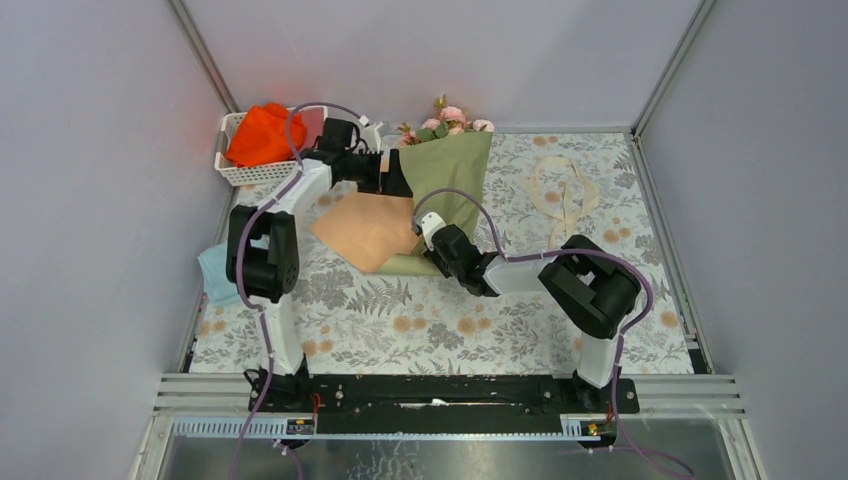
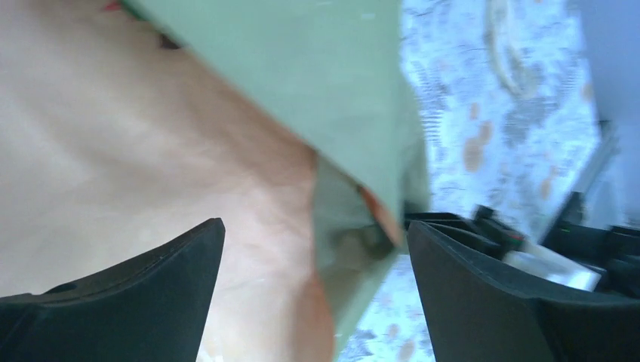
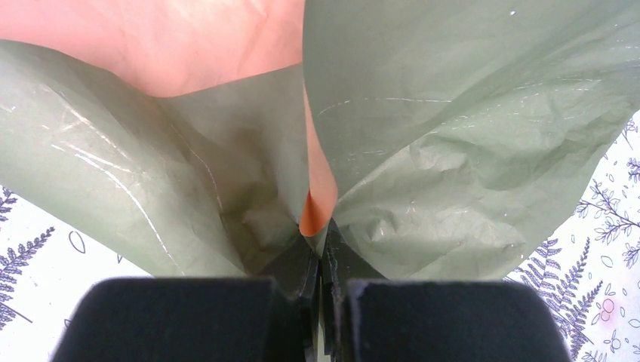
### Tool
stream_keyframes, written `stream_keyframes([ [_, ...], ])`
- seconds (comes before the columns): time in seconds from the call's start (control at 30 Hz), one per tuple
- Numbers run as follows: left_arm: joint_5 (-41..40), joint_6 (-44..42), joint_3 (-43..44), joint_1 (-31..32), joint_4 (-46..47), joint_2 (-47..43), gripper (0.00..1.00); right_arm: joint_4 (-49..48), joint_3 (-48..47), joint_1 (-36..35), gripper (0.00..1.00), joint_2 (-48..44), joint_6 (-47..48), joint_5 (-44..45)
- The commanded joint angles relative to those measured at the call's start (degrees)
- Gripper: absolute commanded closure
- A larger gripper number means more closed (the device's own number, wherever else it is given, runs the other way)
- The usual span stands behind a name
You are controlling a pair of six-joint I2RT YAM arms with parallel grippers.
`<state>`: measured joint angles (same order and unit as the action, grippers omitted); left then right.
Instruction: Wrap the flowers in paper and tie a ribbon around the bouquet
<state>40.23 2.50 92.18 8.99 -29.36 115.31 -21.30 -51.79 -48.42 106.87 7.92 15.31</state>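
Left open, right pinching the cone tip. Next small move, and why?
Probably lower the left gripper onto the peach flap and close: it lies unfolded beside the bouquet, whose narrow end the right gripper pins.

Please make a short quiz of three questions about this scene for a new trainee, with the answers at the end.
1. True or false: the ribbon is already tied around the paper.
2. Which claw is shut on the paper: A) left, B) right, C) both?
3. Fill in: the flowers stick out of the paper's ___ end (near or far from the robot).
Key: 1 false, the ribbon lies loose beside the paper. 2 B, the right claw pinches it and the left claw is open. 3 far.
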Motion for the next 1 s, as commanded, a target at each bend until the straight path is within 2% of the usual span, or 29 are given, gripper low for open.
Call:
stream_keyframes([
  [0.0,10.33,10.37,-6.19,1.47,12.37,-3.31,0.01,1.74,-1.04,-0.53,0.99,1.67,-0.48,-1.29],
  [0.1,8.41,13.34,-8.39,3.27,16.5,-2.14,0.01,1.79,-1.03,-0.53,0.99,1.57,-0.21,-0.84],
  [0.3,6.58,12.0,-3.15,6.55,11.04,5.12,0.02,2.34,-0.85,-0.55,0.99,0.95,1.1,-0.2],
  [0.33,6.73,11.96,-2.37,6.73,10.76,5.69,0.08,2.58,-0.95,-0.53,0.98,0.85,1.49,0.02],
  [0.4,7.62,11.87,-1.5,6.82,10.65,6.32,0.41,3.14,-1.02,-0.58,0.95,0.18,2.14,0.06],
  [0.5,7.96,10.2,-0.22,6.8,10.09,6.56,0.92,4.68,-1.39,-0.52,0.84,-2.13,2.35,-1.79],
  [0.53,7.36,8.96,0.35,6.77,9.25,6.67,1.0,5.62,-1.79,-0.53,0.79,-3.23,2.47,-3.17],
  [0.63,2.14,5.75,1.72,6.46,6.66,7.9,1.0,9.49,-2.95,-0.53,0.61,-6.5,3.65,-8.34],
  [0.73,-4.55,3.13,2.74,5.97,4.26,10.73,1.0,14.71,-3.79,0.09,0.47,-10.13,4.96,-18.07],
  [0.87,-5.61,2.03,4.34,5.86,1.75,15.21,1.0,16.27,-3.5,5.5,0.41,-14.52,1.78,-37.81],
  [0.97,-5.31,2.24,4.41,5.85,1.74,16.67,1.0,10.44,-3.94,11.41,0.41,-13.11,-6.76,-48.02],
])
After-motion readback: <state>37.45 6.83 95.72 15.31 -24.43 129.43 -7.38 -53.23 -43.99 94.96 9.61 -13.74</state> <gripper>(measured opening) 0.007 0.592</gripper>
